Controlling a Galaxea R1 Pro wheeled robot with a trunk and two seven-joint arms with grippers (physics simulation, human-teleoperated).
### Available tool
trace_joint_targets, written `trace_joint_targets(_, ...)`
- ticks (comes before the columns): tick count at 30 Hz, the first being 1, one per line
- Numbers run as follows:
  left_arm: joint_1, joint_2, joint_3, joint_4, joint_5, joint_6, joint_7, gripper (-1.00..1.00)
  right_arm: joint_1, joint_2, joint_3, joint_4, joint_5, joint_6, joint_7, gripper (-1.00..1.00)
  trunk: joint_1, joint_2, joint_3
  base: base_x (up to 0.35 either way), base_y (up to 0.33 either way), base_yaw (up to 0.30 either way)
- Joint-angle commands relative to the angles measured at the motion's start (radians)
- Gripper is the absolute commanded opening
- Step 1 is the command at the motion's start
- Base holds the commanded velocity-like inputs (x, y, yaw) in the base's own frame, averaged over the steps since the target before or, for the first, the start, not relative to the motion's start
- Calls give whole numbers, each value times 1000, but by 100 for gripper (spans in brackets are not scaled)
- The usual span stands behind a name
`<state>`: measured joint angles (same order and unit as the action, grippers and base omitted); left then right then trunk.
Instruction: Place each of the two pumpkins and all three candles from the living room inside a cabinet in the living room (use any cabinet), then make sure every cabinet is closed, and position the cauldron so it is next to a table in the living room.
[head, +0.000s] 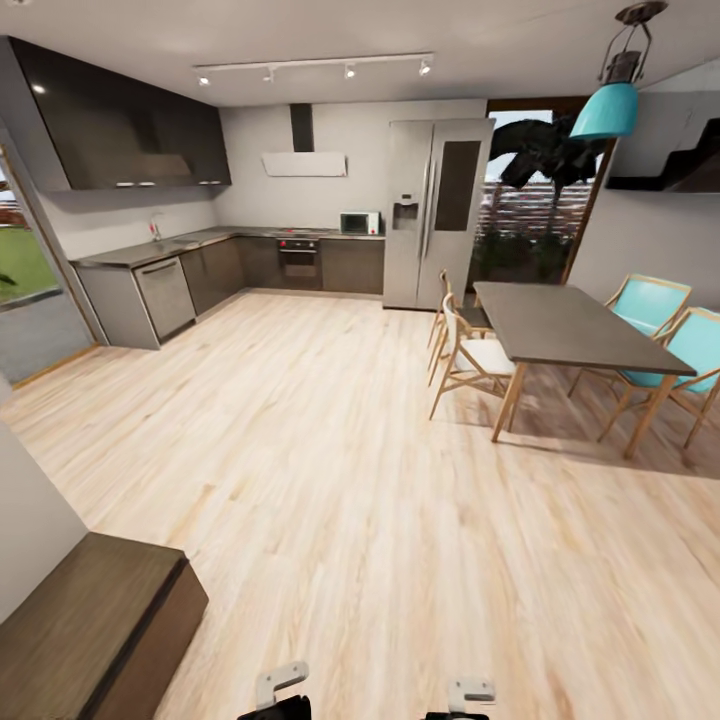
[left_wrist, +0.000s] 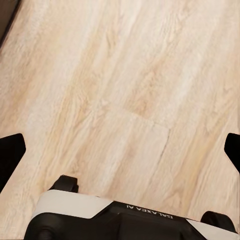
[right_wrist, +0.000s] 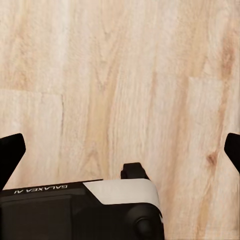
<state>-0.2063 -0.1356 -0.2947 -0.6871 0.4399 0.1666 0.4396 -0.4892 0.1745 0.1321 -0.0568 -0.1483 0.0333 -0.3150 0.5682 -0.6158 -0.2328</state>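
Note:
The pumpkins, the candles and the cauldron are out of view. A low dark-brown wood unit (head: 90, 620), possibly the end of a cabinet, stands against a grey wall at the lower left of the head view; no drawer fronts show. My left gripper (left_wrist: 120, 150) hangs open over the bare light plank floor (left_wrist: 125, 75), its black fingertips (left_wrist: 10, 155) far apart with nothing between them. My right gripper (right_wrist: 120, 150) is open the same way above the floor (right_wrist: 125, 75). Part of my own base shows in both wrist views.
Ahead lies a wide stretch of plank floor (head: 330, 470). A grey dining table (head: 570, 325) with wooden and teal chairs (head: 650, 305) stands at the right. Kitchen counters (head: 170, 275) and a steel fridge (head: 435, 210) line the far wall. A teal lamp (head: 605, 110) hangs above.

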Motion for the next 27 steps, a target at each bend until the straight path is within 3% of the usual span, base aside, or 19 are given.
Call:
trace_joint_targets(1,-1,1,-4,-2,6,4,8,100,0,0,9,-2,-10,4,-4,100,1,-1,-2,202,-277,270)
trace_joint_targets(15,-1,1,-4,-2,6,4,8,100,0,0,9,-3,-10,4,-5,100,1,-1,-2,122,-289,275)
trace_joint_targets(27,-1,1,-4,-2,6,5,8,100,0,0,9,-2,-10,4,-4,100,1,-1,-2,3,-46,276)
